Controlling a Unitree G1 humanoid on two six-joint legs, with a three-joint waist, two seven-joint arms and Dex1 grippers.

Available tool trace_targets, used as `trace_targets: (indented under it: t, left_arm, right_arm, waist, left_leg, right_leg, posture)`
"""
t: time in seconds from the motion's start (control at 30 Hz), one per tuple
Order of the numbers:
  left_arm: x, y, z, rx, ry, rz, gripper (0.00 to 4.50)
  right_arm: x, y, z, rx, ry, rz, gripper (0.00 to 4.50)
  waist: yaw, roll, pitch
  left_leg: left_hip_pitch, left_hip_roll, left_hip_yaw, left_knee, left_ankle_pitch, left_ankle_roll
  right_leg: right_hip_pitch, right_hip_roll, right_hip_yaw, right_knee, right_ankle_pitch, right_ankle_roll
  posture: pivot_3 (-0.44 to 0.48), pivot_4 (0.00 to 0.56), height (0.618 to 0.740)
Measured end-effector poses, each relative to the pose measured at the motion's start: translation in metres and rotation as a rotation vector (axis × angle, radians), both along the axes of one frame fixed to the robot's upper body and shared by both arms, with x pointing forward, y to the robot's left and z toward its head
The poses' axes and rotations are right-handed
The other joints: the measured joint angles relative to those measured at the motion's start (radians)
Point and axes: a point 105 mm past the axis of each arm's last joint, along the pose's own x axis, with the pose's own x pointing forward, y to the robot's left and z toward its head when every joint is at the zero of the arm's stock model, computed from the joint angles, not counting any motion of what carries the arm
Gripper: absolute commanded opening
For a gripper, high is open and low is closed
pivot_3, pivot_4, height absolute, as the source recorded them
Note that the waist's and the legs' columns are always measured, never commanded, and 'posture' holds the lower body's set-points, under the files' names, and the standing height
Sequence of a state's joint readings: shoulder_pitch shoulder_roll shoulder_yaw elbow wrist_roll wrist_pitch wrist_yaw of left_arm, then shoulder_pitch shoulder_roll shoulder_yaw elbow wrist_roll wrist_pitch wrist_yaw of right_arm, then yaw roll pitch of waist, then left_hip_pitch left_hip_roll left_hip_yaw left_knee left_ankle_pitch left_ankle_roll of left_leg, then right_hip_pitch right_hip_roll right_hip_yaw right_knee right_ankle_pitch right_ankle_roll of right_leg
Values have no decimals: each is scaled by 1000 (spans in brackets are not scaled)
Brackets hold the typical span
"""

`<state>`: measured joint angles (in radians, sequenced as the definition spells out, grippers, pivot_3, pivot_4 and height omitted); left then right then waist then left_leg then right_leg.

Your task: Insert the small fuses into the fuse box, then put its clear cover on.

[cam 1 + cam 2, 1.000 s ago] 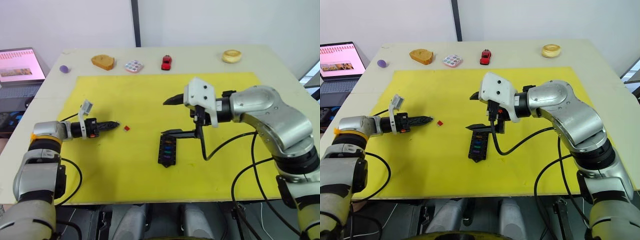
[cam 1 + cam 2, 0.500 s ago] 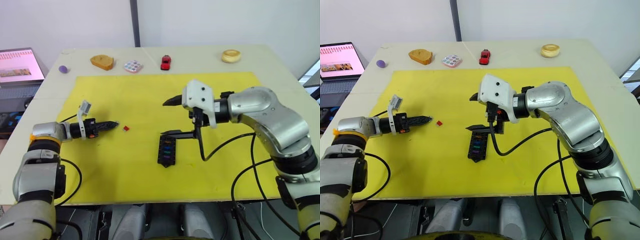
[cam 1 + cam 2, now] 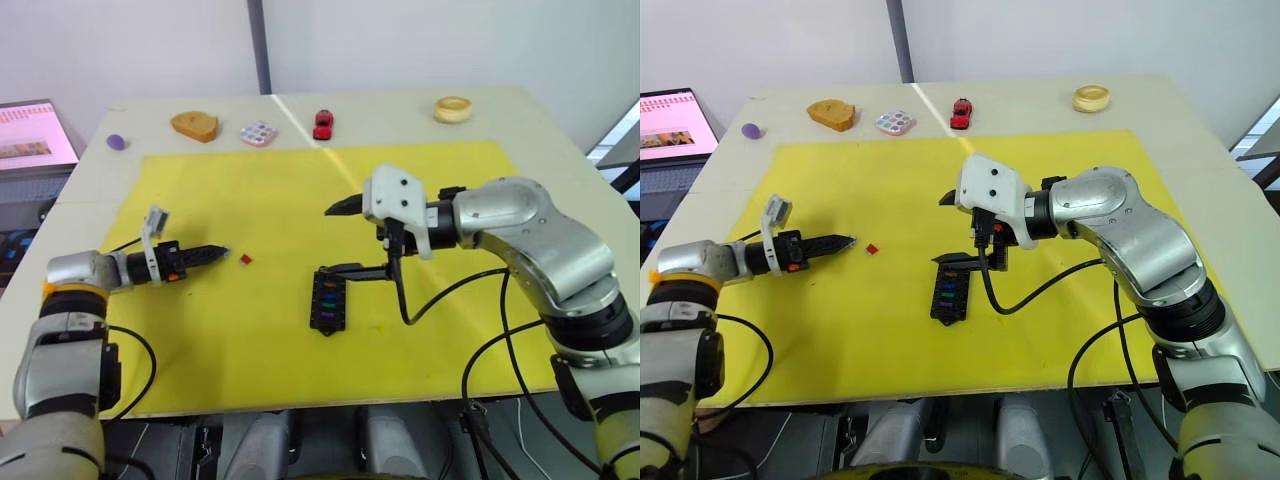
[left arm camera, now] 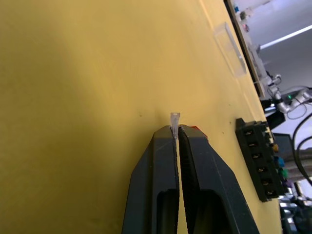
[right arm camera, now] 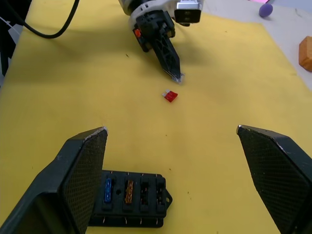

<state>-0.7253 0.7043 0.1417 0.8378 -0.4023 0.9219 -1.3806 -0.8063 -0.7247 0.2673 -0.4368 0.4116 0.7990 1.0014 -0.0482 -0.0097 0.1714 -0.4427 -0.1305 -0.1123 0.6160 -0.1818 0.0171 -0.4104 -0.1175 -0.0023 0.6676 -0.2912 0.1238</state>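
The black fuse box (image 3: 328, 298) lies mid-mat with several coloured fuses in its slots; blue and amber ones show in the right wrist view (image 5: 117, 191). A red small fuse (image 3: 245, 259) lies loose on the mat. Just left of it, my left gripper (image 3: 222, 251) is shut, pinching a tiny clear-grey fuse (image 4: 174, 119) at its tip. My right gripper (image 3: 336, 238) hangs wide open above the box's far end, empty. The clear cover (image 4: 230, 43) lies on the mat beyond the box.
The yellow mat (image 3: 250, 340) covers most of the table. Along the back edge stand a purple ball (image 3: 116, 142), a bread piece (image 3: 194, 125), a pastel tile (image 3: 258, 133), a red toy car (image 3: 322, 124) and a yellow ring (image 3: 452, 108). A laptop (image 3: 35, 135) sits left.
The whole picture has shifted a little as the camera moved. Both grippers, the fuse box and the red fuse keep their places.
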Motion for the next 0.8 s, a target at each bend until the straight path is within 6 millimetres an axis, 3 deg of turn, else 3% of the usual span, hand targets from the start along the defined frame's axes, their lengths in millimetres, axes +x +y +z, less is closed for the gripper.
trace_targets:
  t: [0.2,0.8]
  left_arm:
    - [-17,-5,3,-19,14,-17,198]
    - [-20,-8,-7,50,9,-13,198]
  right_arm:
    - [0,0,-2,0,7,-1,4500]
    - [0,2,-3,-2,1,4,4500]
  waist:
    - [4,0,0]
    - [6,0,0]
  left_leg:
    - [0,0,0,0,0,0]
    - [0,0,1,0,0,1]
  right_leg:
    - [0,0,1,0,0,0]
    - [0,-1,1,-1,0,0]
  posture:
    - [0,150,740]
    - [0,150,740]
